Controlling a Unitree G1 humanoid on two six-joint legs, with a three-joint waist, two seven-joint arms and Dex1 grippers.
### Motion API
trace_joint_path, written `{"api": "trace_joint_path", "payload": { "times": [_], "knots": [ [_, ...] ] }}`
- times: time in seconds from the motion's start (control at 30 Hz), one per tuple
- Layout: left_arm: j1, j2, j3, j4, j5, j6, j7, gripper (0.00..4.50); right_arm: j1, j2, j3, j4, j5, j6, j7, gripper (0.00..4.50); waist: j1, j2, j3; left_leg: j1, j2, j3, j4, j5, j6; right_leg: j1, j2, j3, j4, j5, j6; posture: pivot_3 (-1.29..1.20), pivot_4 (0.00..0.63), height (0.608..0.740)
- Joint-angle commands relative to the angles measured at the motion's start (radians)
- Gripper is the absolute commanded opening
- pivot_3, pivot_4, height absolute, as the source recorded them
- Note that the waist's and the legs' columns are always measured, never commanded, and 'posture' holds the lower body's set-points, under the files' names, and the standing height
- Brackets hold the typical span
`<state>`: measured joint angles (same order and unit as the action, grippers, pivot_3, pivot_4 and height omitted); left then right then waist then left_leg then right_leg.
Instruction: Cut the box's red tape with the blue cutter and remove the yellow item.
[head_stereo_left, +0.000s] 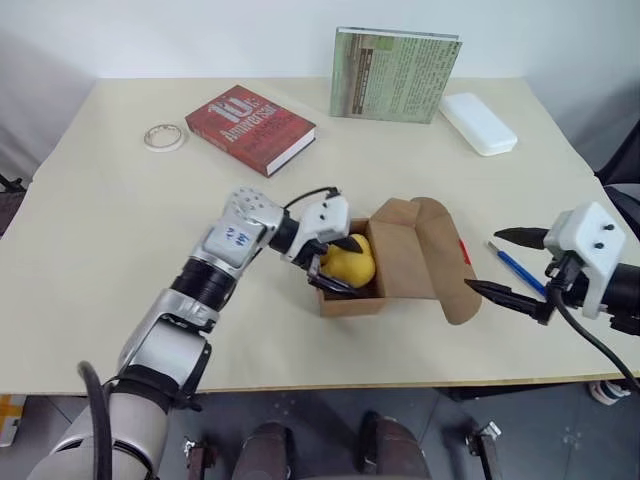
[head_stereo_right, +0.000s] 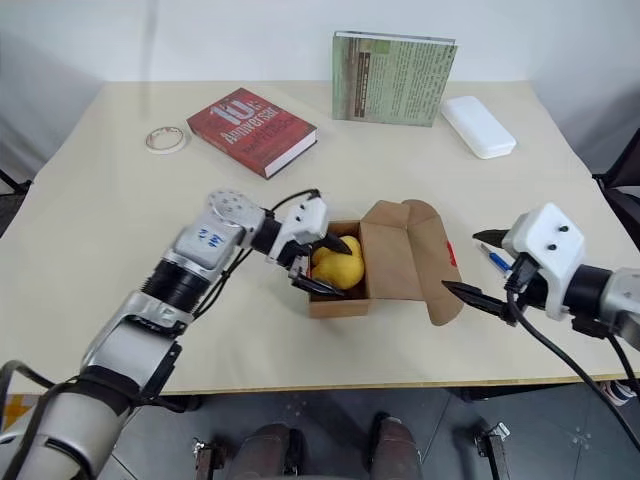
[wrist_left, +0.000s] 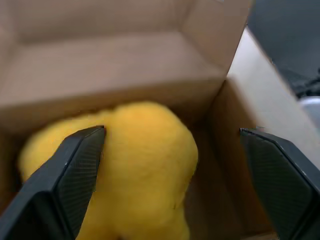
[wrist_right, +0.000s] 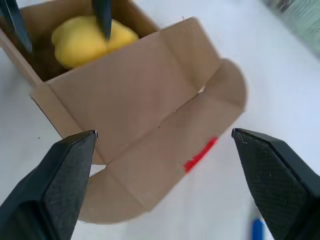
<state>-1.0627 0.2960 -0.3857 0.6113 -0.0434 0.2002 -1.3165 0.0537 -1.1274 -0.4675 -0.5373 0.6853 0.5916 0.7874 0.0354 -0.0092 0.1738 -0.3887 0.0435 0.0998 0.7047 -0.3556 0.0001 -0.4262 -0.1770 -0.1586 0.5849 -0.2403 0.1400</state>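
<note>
The brown box (head_stereo_left: 405, 262) sits open at mid-table, its flaps folded out to the right. A strip of red tape (wrist_right: 200, 155) clings to the outer flap. The yellow item (head_stereo_left: 357, 262) lies inside the box. My left gripper (head_stereo_left: 340, 265) reaches into the box from the left, open, its fingers straddling the yellow item (wrist_left: 145, 170); one finger (wrist_left: 75, 170) rests against it, the other stands apart. My right gripper (head_stereo_left: 483, 260) hovers open just right of the flaps, holding nothing. The blue cutter (head_stereo_left: 517, 268) lies on the table beside it.
A red book (head_stereo_left: 250, 127) and a white tape roll (head_stereo_left: 163, 136) lie at the back left. A green book (head_stereo_left: 393, 75) stands upright at the back, with a flat white case (head_stereo_left: 478, 122) to its right. The table's front edge (head_stereo_left: 330, 385) runs close below the box.
</note>
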Motion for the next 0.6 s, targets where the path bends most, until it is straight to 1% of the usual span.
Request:
{"api": "trace_joint_path", "payload": {
  "times": [0.03,0.1,0.13,0.27,0.4,0.5,0.53,0.6],
  "knots": [
    [-0.062,-0.017,-0.035,0.100,0.081,-0.106,0.033,4.13,0.006,0.017,-0.050,-0.050,-0.016,0.005,0.004,4.50,0.000,0.000,0.000,0.000,0.000,0.000,0.000,0.000,0.000,0.000,0.000,0.000,0.000,0.000,0.000,0.00,0.150,0.740],
    [-0.076,-0.018,-0.055,0.143,0.121,-0.159,0.041,3.67,0.017,0.026,-0.064,-0.066,-0.019,0.013,0.007,4.50,0.000,0.000,0.000,0.000,0.000,0.000,0.000,0.000,0.000,0.000,0.000,0.000,0.000,0.000,0.000,0.00,0.150,0.740],
    [-0.082,-0.022,-0.050,0.155,0.122,-0.163,0.037,3.32,0.025,0.031,-0.075,-0.073,-0.019,0.016,0.010,4.50,0.000,0.000,0.000,0.000,0.000,0.000,0.000,0.000,0.000,0.000,0.000,0.000,0.000,0.000,0.000,0.00,0.150,0.740],
    [-0.099,-0.035,-0.004,0.162,0.090,-0.157,0.015,2.18,0.050,0.050,-0.109,-0.089,-0.032,0.017,0.026,4.50,0.004,0.000,0.000,0.000,0.000,0.000,0.001,0.000,0.000,0.000,0.000,0.000,0.001,0.000,0.000,0.00,0.150,0.740],
    [-0.112,-0.046,0.075,0.113,0.011,-0.068,-0.010,0.92,0.046,0.062,-0.123,-0.091,-0.027,0.014,0.040,4.50,0.004,0.000,0.000,0.000,0.000,-0.001,0.003,0.000,0.000,0.000,0.000,0.000,0.002,0.000,0.000,0.00,0.150,0.740],
    [-0.115,-0.051,0.134,0.064,-0.044,-0.007,-0.008,0.15,0.035,0.068,-0.128,-0.081,-0.025,0.007,0.055,4.50,0.004,0.000,0.000,-0.001,0.000,-0.001,0.003,0.000,0.000,0.000,0.000,0.000,0.002,0.000,0.000,0.00,0.150,0.740],
    [-0.110,-0.044,0.160,0.019,-0.080,0.044,-0.018,0.03,0.032,0.069,-0.129,-0.071,-0.026,-0.004,0.070,4.50,0.004,0.000,0.000,-0.001,0.000,-0.001,0.003,0.000,0.000,0.000,0.000,0.000,0.002,0.000,0.000,0.00,0.150,0.740],
    [-0.098,-0.033,0.199,-0.059,-0.136,0.128,-0.028,0.03,0.037,0.074,-0.137,-0.059,-0.022,-0.017,0.101,4.50,0.004,0.000,0.000,-0.001,0.000,-0.001,0.003,0.000,0.000,0.000,0.000,0.000,0.002,0.000,0.000,0.00,0.150,0.740]
  ]
}}
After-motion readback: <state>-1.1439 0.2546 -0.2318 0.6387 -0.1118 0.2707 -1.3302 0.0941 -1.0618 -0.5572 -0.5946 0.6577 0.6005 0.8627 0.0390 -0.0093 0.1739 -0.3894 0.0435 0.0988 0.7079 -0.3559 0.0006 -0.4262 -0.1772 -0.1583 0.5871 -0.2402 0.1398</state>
